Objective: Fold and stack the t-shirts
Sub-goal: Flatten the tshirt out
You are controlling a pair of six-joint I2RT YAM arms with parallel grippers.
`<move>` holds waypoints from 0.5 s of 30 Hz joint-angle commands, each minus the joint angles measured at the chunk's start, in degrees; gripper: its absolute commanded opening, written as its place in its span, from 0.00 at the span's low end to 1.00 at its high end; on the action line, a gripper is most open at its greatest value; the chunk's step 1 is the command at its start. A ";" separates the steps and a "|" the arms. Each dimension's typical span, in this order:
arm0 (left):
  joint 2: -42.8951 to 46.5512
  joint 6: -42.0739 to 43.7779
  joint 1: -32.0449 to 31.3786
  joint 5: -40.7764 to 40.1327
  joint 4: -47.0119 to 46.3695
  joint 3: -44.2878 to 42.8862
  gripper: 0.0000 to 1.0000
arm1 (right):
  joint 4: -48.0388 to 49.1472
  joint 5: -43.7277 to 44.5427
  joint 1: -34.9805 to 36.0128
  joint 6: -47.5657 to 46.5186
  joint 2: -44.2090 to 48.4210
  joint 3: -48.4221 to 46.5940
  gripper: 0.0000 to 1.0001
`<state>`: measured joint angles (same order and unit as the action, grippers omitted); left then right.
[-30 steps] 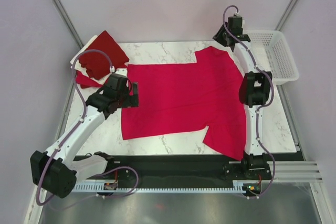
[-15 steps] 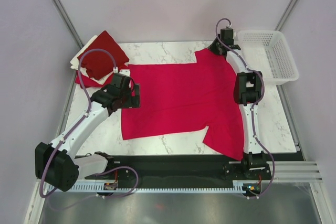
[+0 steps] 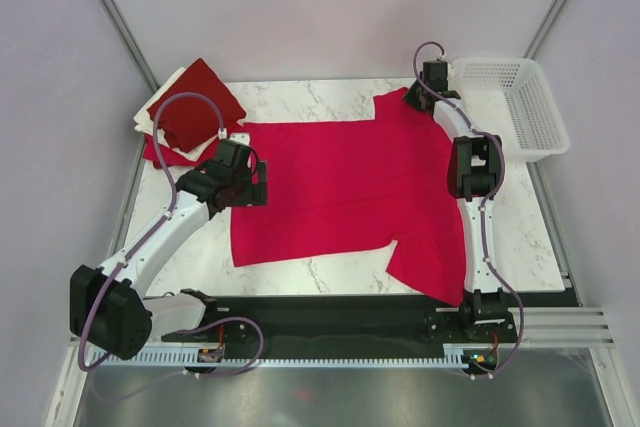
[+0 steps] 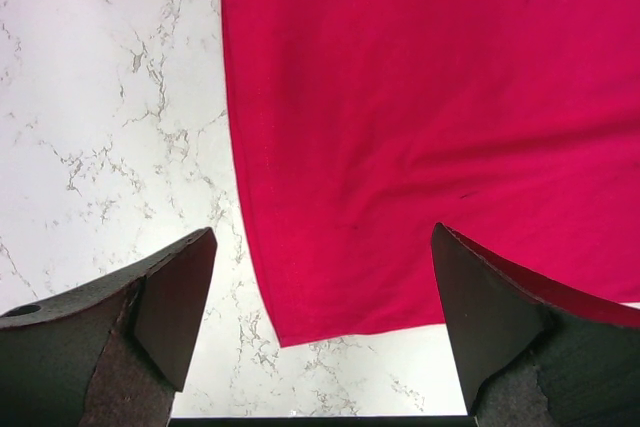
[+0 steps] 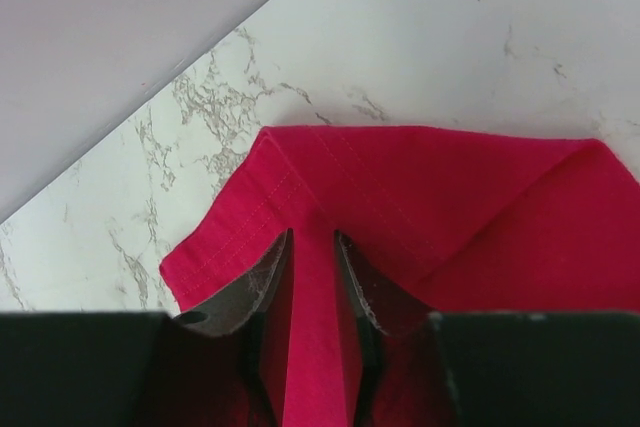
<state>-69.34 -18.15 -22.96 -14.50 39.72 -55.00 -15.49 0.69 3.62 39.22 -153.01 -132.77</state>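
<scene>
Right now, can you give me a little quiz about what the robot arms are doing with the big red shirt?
1. True or false: the left gripper is shut on the crimson t-shirt.
2. Pick one. The right gripper is: A wide open; B partly open at the t-shirt's sleeve; C out of view.
3. Fill the gap: seen from above, the folded shirts lie at the far ____ corner of the table.

Key: 1 false, it is open just above the shirt's edge; 2 B; 3 left.
</scene>
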 commanded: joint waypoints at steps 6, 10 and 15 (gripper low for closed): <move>-0.44 2.42 -0.07 -0.70 -1.76 -1.86 0.95 | 1.15 7.38 -1.59 -2.57 -1.58 -8.70 0.39; -0.62 2.42 -0.07 -1.40 -1.67 -1.69 0.95 | 10.87 16.78 -2.03 -6.96 -5.37 -14.27 0.45; -0.53 2.42 -0.07 -2.20 -1.67 -1.51 0.95 | 26.82 20.32 -2.30 -12.41 -4.84 -12.68 0.60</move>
<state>-69.82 -17.80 -22.96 -14.98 39.72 -55.00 -1.65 15.97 1.54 31.46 -157.53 -142.98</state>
